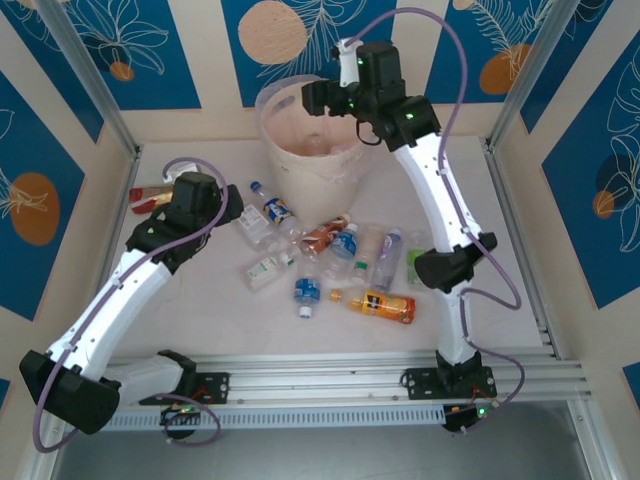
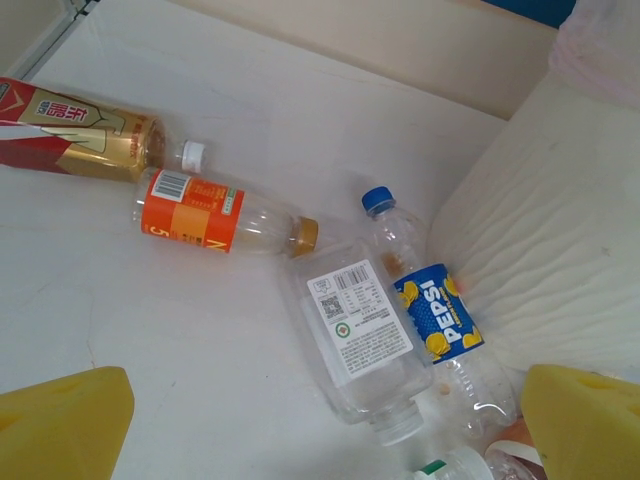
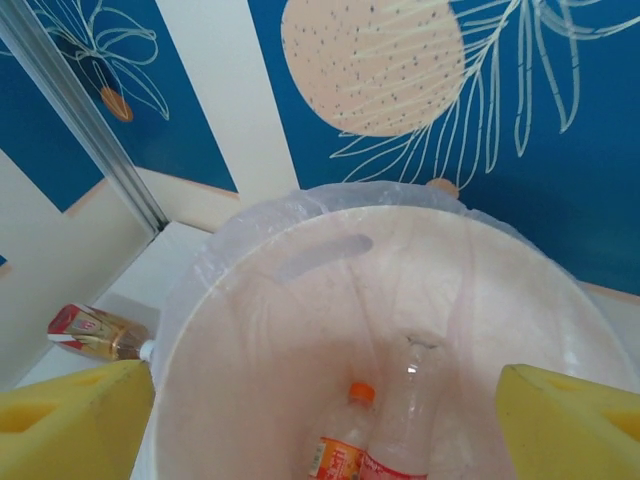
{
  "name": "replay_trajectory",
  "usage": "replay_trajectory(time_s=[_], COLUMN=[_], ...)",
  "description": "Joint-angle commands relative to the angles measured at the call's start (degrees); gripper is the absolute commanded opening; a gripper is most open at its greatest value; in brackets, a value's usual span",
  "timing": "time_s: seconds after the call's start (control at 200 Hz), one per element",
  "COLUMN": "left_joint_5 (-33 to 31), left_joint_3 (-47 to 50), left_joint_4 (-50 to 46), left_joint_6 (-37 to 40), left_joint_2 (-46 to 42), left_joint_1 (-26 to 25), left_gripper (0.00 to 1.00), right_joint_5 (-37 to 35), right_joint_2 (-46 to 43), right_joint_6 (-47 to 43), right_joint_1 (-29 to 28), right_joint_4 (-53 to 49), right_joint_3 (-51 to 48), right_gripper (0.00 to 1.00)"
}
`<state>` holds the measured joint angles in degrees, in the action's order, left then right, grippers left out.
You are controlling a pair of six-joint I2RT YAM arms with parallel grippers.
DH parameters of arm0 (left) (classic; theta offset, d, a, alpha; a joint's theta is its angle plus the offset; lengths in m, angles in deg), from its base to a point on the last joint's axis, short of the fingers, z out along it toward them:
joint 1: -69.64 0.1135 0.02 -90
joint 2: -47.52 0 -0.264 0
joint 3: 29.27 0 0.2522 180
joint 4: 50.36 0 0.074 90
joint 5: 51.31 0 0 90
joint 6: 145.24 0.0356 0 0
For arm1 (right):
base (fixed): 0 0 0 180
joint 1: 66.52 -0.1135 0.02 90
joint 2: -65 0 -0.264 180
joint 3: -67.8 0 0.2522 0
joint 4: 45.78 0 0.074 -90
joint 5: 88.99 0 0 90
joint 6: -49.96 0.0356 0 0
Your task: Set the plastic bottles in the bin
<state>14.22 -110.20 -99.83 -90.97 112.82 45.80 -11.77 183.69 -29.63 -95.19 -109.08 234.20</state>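
Bin (image 3: 250, 330) under spread right claw (image 3: 322, 420), two bottles (image 3: 405, 400) inside

A robotics lab test booth: a white table (image 1: 200, 310) fenced by silver aluminium frame posts (image 1: 85, 75) and blue leaf-printed backdrop panels (image 1: 130, 40), with white robot arms (image 1: 430, 190) bolted to a grooved metal rail (image 1: 330, 375).

Bin (image 1: 305, 165): you find it at the far middle of the desk (image 1: 200, 310).
Inside it: two bottles (image 3: 395, 430) lie side by side.
Before it: loose bottles (image 1: 340, 255) lie scattered.
Far left: you see two more bottles (image 2: 190, 205), close together.
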Motion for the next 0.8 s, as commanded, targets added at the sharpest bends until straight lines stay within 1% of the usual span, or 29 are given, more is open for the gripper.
replay_trajectory(time_s=[0.0, 0.07, 0.2, 0.3, 0.405, 0.515, 0.64, 0.795], left_joint_5=[1.2, 1.8, 3.0, 4.0, 4.8, 5.0, 4.5, 3.5], left_joint_3=[1.2, 1.5, 2.8, 4.1, 6.1, 9.1, 11.8, 12.6], left_joint_4=[-0.9, -1.0, -0.4, 0.1, 0.4, 1.5, 2.4, 2.3], left_joint_6=[-1.9, -2.2, -2.5, -2.5, -2.9, -3.4, -3.8, -3.5], left_joint_2=[-1.2, -1.0, -1.1, -1.9, -3.6, -6.6, -9.7, -11.4], left_joint_1=[1.2, 1.3, 1.4, 1.4, 1.4, 1.4, 1.4, 1.4], left_gripper=[1.00, 1.00, 1.00, 1.00, 0.99, 1.00, 0.99, 1.00], right_joint_5=[-4.5, -6.0, -9.2, -12.6, -17.0, -18.7, -16.0, -7.2], right_joint_2=[-6.4, -12.3, -25.5, -35.1, -42.9, -48.9, -55.1, -60.2], right_joint_6=[2.5, 4.5, 9.0, 13.3, 18.1, 23.9, 27.4, 27.1], right_joint_1=[-0.4, -0.4, -0.6, -0.5, 0.2, 2.9, 8.3, 17.8], right_joint_4=[-3.4, -2.8, 1.5, 2.2, -1.4, -6.2, -8.1, -6.3], right_joint_3=[-7.5, -16.2, -37.2, -50.4, -60.5, -70.1, -81.4, -92.9], right_gripper=[0.91, 0.91, 0.91, 0.92, 0.93, 0.93, 0.93, 0.93])
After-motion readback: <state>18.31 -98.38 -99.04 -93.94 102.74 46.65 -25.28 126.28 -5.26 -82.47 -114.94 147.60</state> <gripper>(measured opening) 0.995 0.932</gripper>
